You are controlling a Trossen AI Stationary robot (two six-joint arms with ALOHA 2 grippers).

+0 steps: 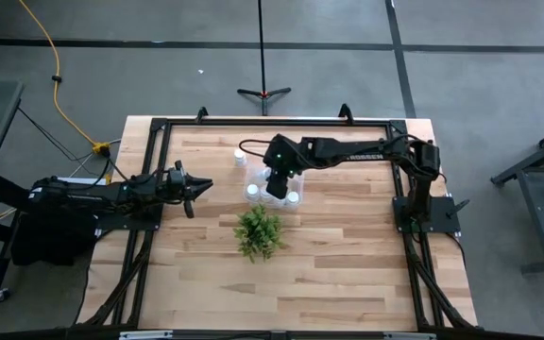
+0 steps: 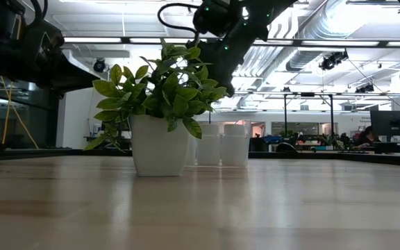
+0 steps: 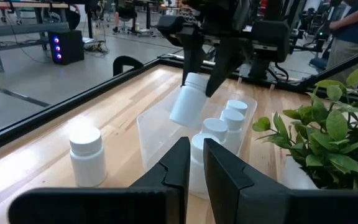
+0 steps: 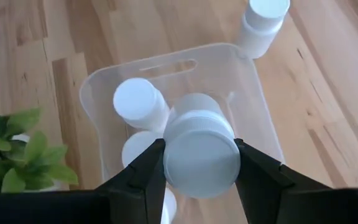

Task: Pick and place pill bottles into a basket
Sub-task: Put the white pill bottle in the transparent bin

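A pill bottle [image 3: 190, 99] hangs tilted above the clear basket [image 3: 149, 127], clamped between the right gripper's [image 4: 201, 163] fingers. Other bottles stand inside; one [image 3: 86, 154] stands outside. The left gripper [image 3: 194, 163] waits nearby, nearly closed, empty.

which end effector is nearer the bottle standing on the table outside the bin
Right. The right end effector hangs over the bin, beside that bottle; the left end effector waits farther off toward the table's left side.

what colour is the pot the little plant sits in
White, a plain plant pot with no pattern. The low view shows it best.
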